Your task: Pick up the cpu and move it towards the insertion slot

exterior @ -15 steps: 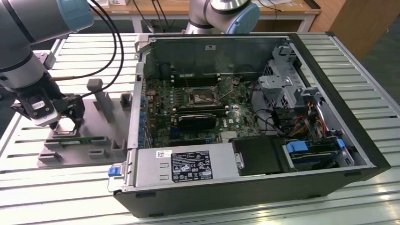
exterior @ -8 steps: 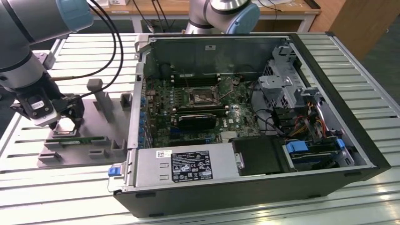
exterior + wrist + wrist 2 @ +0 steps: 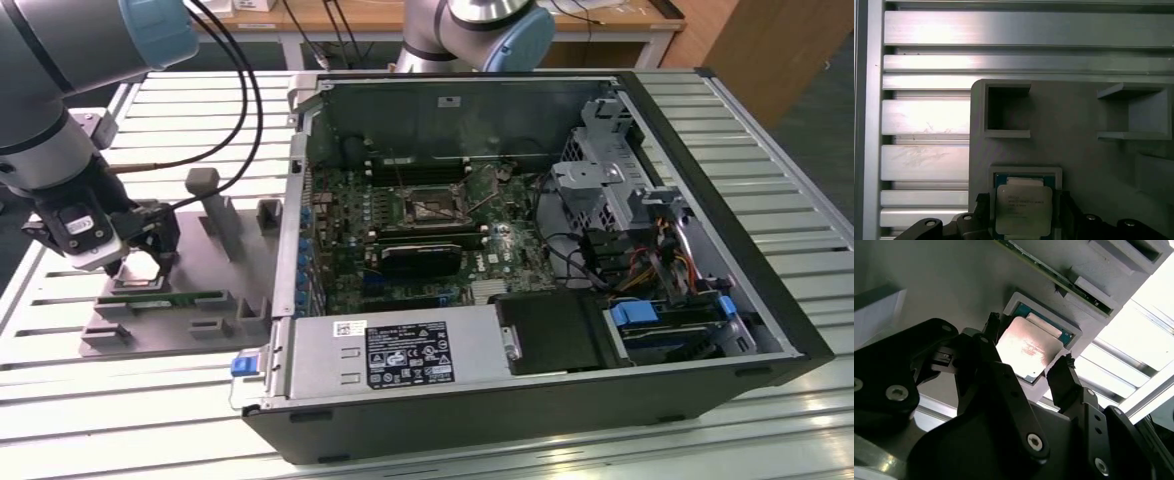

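At 9 o'clock in the exterior view, your end effector (image 3: 134,270) hangs low over a grey fixture (image 3: 200,290). It is open around the cpu (image 3: 1024,350): in both wrist views a dark finger (image 3: 996,325) stands clear of one edge of the chip and its partner stands clear of the opposite edge. The silvery top faces up, and the end effector (image 3: 1023,200) straddles it squarely. The cpu (image 3: 1023,212) is at a pale square-framed recess in the fixture, with a teal-green strip showing at one edge. The chip still sits in the recess.

Just beside the end effector, toward 4 o'clock in the exterior view, a long green memory stick (image 3: 180,297) lies on the same fixture. The fixture rests on a slatted aluminium tabletop (image 3: 80,400).

Further out, between 2 and 3 o'clock from the end effector, an open computer case (image 3: 534,400) lies on its side. The insertion slot (image 3: 434,205) sits near the middle of its motherboard, well apart from the chip. A silver power supply (image 3: 387,355) fills the case's 6 o'clock edge. At 12 o'clock, behind the case, the base of another robot arm (image 3: 481,30) stands.
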